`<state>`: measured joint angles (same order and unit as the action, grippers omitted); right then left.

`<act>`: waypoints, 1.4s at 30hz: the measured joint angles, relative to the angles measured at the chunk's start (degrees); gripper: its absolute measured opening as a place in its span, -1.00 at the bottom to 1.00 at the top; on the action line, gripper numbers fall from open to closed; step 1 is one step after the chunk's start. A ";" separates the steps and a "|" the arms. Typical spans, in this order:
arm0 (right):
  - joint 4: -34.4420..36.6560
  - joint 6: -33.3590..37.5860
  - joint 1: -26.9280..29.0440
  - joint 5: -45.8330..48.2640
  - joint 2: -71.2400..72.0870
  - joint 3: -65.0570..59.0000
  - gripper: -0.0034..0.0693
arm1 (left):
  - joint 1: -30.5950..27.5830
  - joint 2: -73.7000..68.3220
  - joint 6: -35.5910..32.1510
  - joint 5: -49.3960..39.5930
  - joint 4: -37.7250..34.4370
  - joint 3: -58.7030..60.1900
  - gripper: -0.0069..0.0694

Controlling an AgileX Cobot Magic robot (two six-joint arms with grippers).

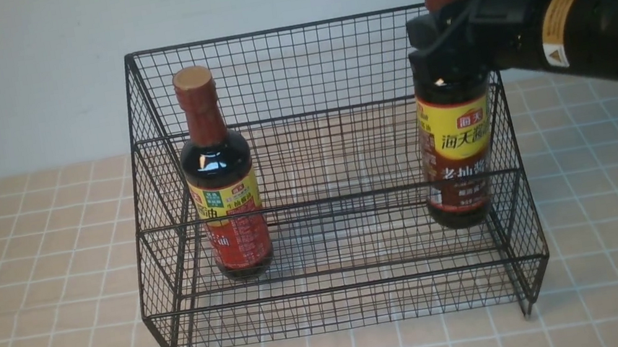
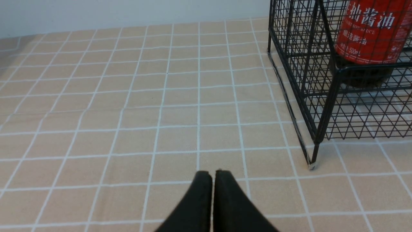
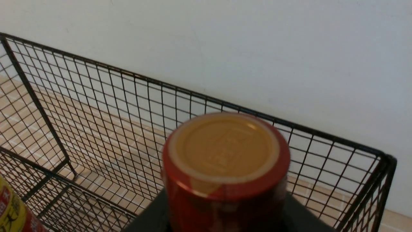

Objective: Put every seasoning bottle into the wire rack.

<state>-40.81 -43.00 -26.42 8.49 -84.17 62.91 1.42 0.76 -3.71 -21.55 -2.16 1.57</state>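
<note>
Checked tablecloth [image 2: 128, 112], left claw [image 2: 212, 174] together, wrist view only, right claw [image 1: 446, 47] clamping bottle [image 1: 456, 136]

Plain pale wall [image 1: 16, 72], tan white-gridded tablecloth [image 1: 34, 295], even light

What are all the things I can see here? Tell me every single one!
red-label bottle: one, dark with tan cap, standing in the rack's left part.
brown-label bottle: one, dark with tan cap, at the rack's right end, held by its neck.
wire rack: one, black, on the tablecloth.
tablecloth: one, tan with white grid, under everything.
wall: one, pale, behind the rack.
left gripper: one, black, shut, over the tablecloth, apart from the rack.
right gripper: one, black, shut on the brown-label bottle.
</note>
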 joint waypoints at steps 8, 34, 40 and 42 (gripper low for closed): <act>0.21 -0.24 -0.18 1.84 -2.48 -0.18 -0.16 | 0.00 0.00 0.00 0.00 0.00 0.00 -0.84; 4.16 0.21 -0.18 5.71 9.24 0.53 0.30 | 0.00 0.00 0.00 0.00 0.00 0.00 -0.84; 5.58 0.26 -0.18 12.49 21.71 0.53 0.14 | 0.00 0.00 0.00 0.00 0.00 0.00 -0.84; 6.61 0.33 -0.18 16.59 28.18 0.60 -0.04 | 0.00 0.00 0.00 0.00 0.00 0.00 -0.84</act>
<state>-34.20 -42.68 -26.59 25.08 -55.99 63.51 1.42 0.76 -3.71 -21.55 -2.16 1.57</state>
